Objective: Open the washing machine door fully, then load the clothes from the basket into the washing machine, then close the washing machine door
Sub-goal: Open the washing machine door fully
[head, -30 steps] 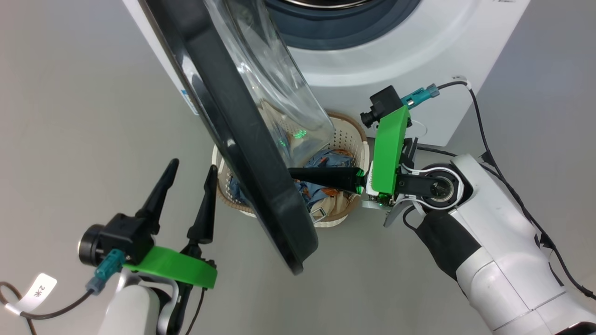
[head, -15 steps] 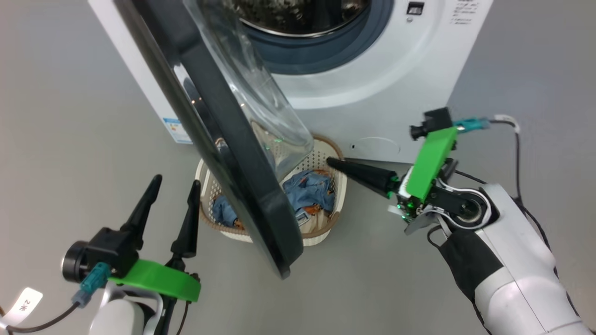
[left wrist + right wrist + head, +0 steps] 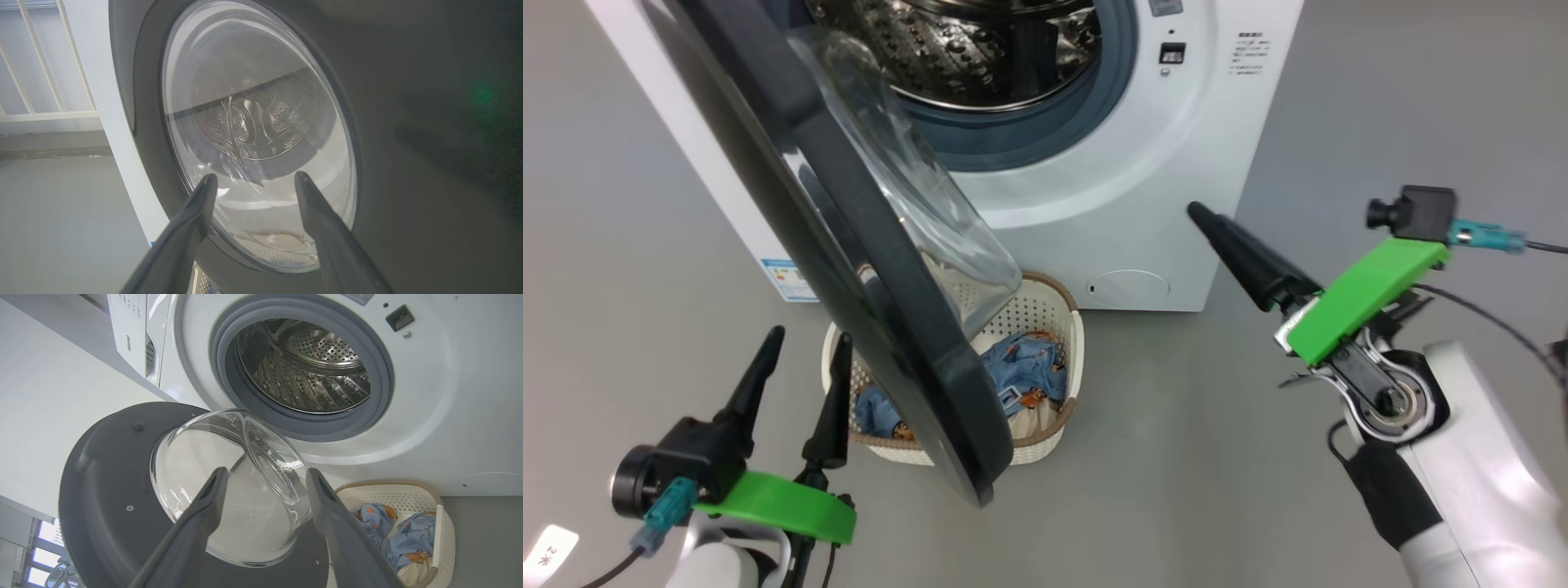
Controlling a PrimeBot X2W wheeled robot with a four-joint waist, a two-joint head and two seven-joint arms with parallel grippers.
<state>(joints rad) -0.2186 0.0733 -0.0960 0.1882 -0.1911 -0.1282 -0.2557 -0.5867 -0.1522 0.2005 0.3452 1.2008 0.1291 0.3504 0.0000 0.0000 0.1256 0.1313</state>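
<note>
While both arms stand clear of the laundry, entries run as follows

Left gripper (image 3: pixel 810 333) — low at the left of the head view, fingers pointing up at the outer face of the washing machine door (image 3: pixel 907 343), jaws apart and empty

Right gripper (image 3: pixel 1199 214) — raised at the right on a bent forearm, fingers aimed up and left at the front of the washing machine (image 3: pixel 1143 163); its wrist view shows the jaws apart and empty

Door: swung out from the machine, edge-on between the two grippers, with the clear glass bowl (image 3: pixel 907 204) bulging toward the opening

Drum (image 3: pixel 956 49): perforated steel, ringed by a grey gasket (image 3: pixel 1045 122)

Basket (image 3: pixel 1045 306): cream, perforated, brown rim; on the floor just before the machine, partly behind the door's lower edge

Contents: clothes (image 3: pixel 1021 367), light blue with orange-brown print and a cream piece at the near end, heaped in the bottom

Floor (image 3: pixel 1176 449): plain grey, smooth

Blue label sticker (image 3: pixel 788 278): low on the machine's left flank

White railing (image 3: pixel 49 61): beyond the machine in the left wrist view
</note>
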